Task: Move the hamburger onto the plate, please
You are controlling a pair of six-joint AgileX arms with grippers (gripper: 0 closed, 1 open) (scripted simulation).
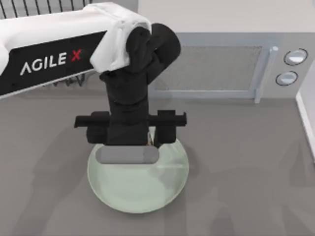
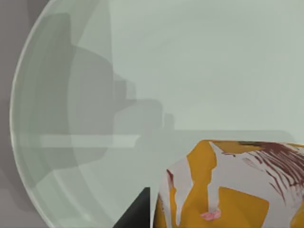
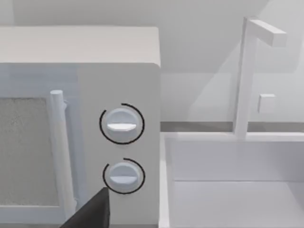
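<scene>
Left gripper (image 1: pixel 147 142) over plate (image 1: pixel 138 196) far rim, frame centre, hamburger (image 2: pixel 228 190) at fingers, grip cannot tell, microwave (image 1: pixel 216 69) upper right.

We count one plate (image 1: pixel 138 189), one hamburger (image 2: pixel 232 190), one microwave (image 1: pixel 221 66) with two round dials (image 3: pixel 121 124), one sink (image 3: pixel 232 180) with one faucet (image 3: pixel 247 71), and one dish rack (image 1: pixel 44 7).

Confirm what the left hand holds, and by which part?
Apparently the small white-and-orange wrapped hamburger, over the pale mint-green round plate; the grip point is hidden, so contact can't be confirmed.
</scene>
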